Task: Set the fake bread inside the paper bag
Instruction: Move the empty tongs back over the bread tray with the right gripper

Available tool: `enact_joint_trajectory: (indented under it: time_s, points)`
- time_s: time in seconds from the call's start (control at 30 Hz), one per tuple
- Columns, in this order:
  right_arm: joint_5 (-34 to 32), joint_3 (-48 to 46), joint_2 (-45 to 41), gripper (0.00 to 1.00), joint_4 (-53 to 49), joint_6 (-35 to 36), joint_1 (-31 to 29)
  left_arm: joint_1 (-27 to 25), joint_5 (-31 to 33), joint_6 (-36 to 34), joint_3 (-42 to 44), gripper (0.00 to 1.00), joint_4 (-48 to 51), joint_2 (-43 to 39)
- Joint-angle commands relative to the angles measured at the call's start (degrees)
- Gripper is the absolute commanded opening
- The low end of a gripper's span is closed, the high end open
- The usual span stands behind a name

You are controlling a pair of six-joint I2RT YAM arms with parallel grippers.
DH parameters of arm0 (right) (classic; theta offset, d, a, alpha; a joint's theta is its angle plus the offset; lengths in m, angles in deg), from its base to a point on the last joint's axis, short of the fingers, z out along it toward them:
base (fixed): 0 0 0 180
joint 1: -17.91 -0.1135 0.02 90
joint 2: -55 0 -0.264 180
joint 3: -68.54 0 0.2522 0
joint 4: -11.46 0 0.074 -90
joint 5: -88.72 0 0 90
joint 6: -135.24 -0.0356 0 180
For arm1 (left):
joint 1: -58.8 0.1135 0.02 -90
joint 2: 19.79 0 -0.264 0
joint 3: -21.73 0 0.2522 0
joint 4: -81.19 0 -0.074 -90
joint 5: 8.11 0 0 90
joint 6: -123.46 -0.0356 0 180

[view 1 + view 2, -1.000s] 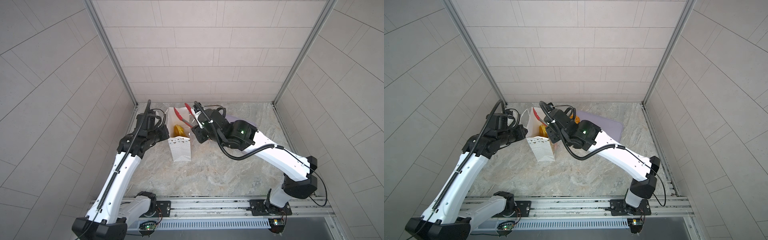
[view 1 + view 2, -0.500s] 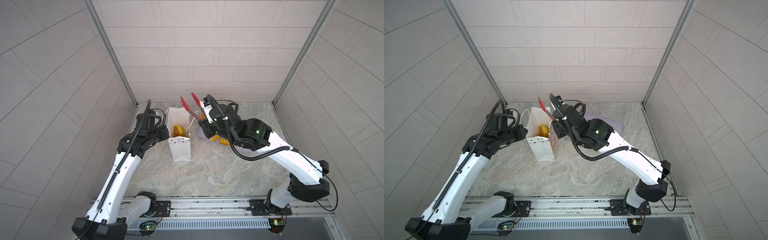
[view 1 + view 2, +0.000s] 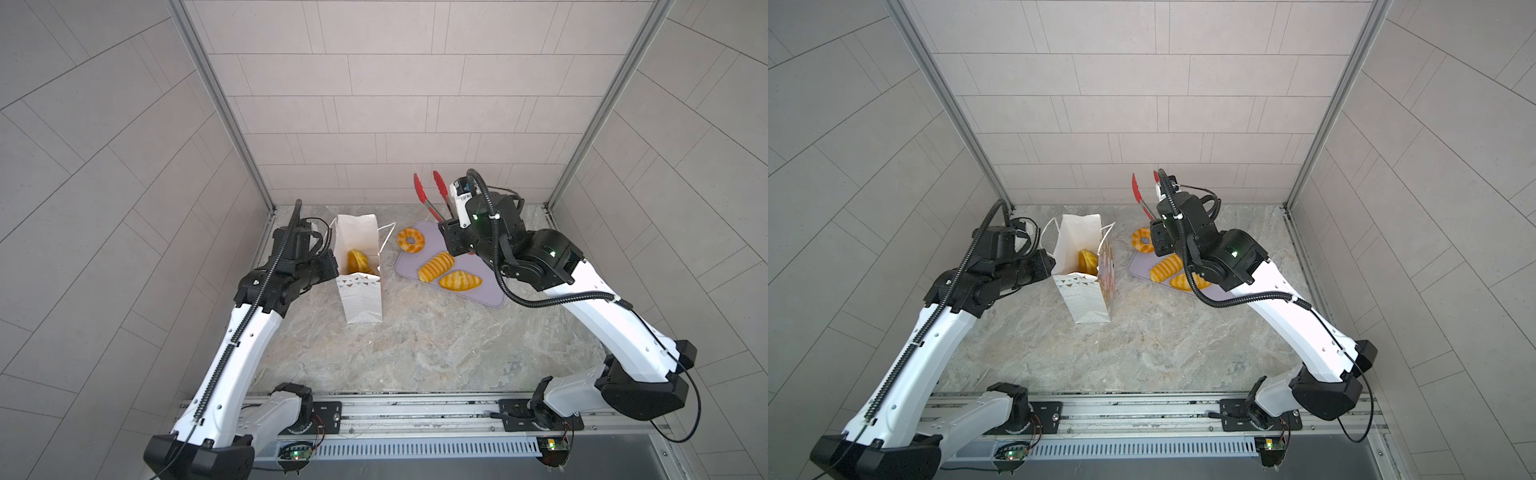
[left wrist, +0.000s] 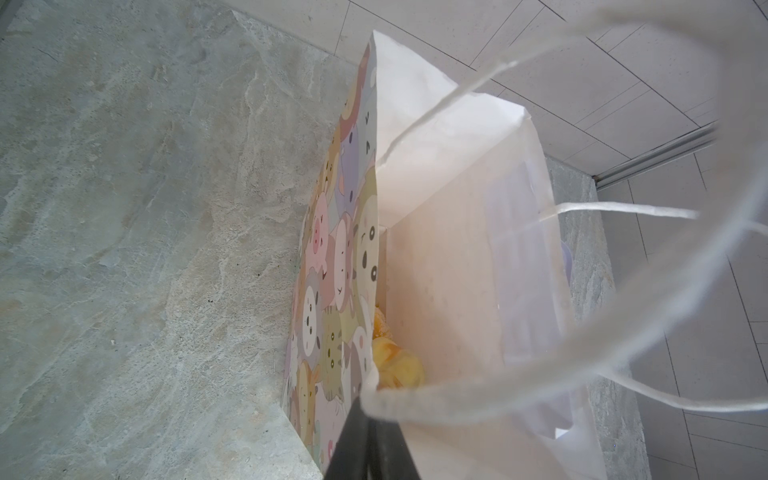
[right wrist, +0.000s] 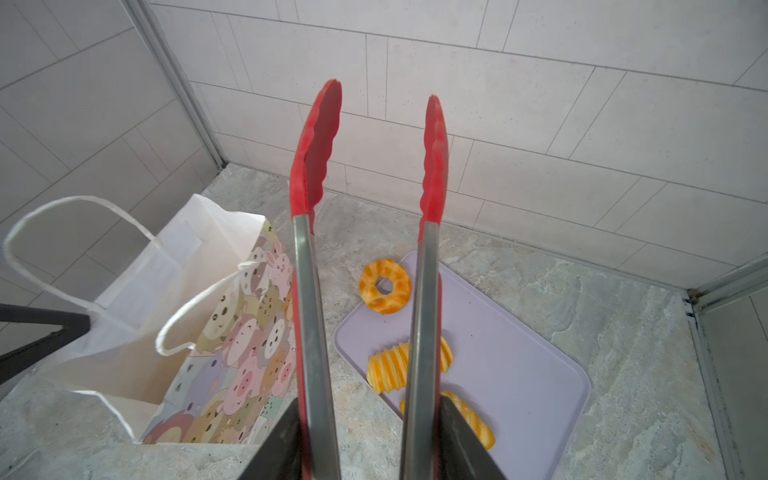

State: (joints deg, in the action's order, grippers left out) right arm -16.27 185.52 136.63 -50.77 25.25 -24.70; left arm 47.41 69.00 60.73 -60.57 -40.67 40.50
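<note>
Bread (image 3: 436,267) rests on tray (image 3: 482,291) beside right end effector (image 3: 449,228) gripping tongs (image 3: 428,199).

Three fake bread (image 3: 435,267) on tray (image 5: 519,353); one paper bag (image 3: 361,303); one tongs (image 5: 309,291).

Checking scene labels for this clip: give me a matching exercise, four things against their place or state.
1 ring-shaped bread
2 tongs
3 paper bag
4 lilac tray

A rim pinched in the shut left gripper
B lying flat, carrying two striped loaves
C at the tray's corner nearest the bag
D held by the right gripper, red tips apart

Pairs: 1-C, 2-D, 3-A, 4-B
</note>
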Motion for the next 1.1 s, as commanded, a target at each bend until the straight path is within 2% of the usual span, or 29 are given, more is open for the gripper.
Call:
enact_joint_trajectory:
  time_s: [0.0,0.33,1.07]
  points:
    - [4.51,-1.73,-0.82,0.47,2.49,-1.49,3.17,-0.21,-0.12,0.22,0.06,0.11,0.09,-0.57]
    - [11.34,-5.5,4.33,0.45,4.24,-2.22,9.29,-0.21,0.12,0.16,0.16,0.11,0.18,-0.48]
    - [15.8,-5.66,20.66,0.46,6.47,-1.91,13.29,-0.21,0.37,-0.37,1.13,0.11,0.04,-0.28]
